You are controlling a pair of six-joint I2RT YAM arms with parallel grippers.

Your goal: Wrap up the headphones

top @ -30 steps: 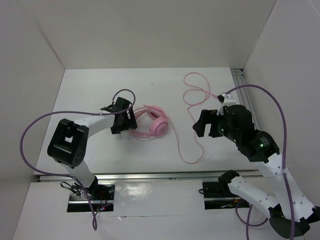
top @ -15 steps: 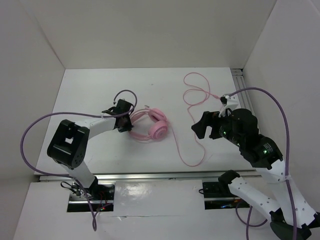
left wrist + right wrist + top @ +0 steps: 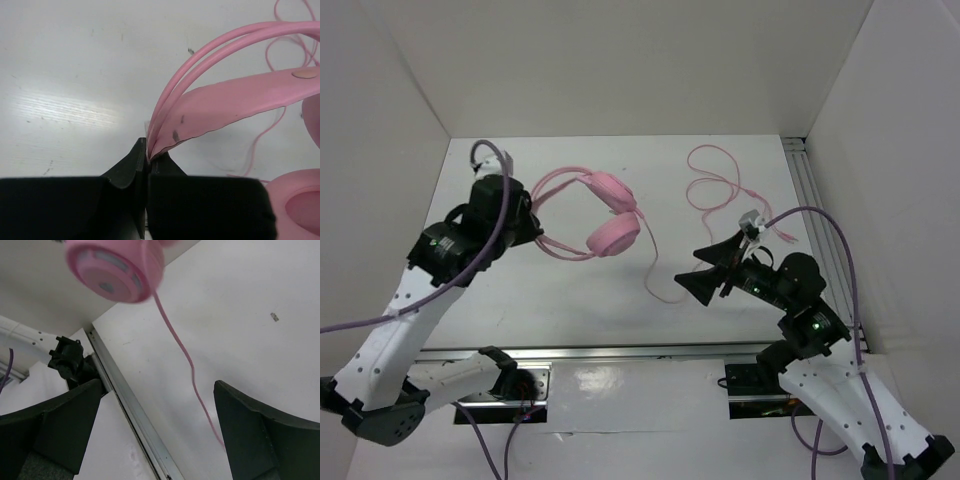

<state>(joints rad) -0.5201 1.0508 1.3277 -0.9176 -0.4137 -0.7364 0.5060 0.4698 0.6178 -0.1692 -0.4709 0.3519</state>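
Observation:
The pink headphones (image 3: 590, 210) hang in the air over the left middle of the table, lifted by the headband. My left gripper (image 3: 533, 228) is shut on the middle of the headband (image 3: 225, 100), whose thin double bands arch away to the right; one ear cup (image 3: 297, 200) shows at the lower right of the left wrist view. The thin pink cable (image 3: 655, 280) drops from the far ear cup (image 3: 613, 235), then runs to loops at the back right. My right gripper (image 3: 692, 272) stands open, raised, just right of the hanging cable (image 3: 185, 360), with an ear cup (image 3: 115, 267) ahead of it.
White walls close in the table on the left, back and right. A metal rail (image 3: 640, 350) runs along the near edge, also seen as the rail (image 3: 135, 415) under my right gripper. Purple arm cables (image 3: 820, 215) loop over both arms. More cable loops (image 3: 712, 175) lie at the back right.
My left gripper closed on the headband and lifted the headphones off the table, up and back. The cable was dragged left. My right gripper swung forward and left toward the hanging cable.

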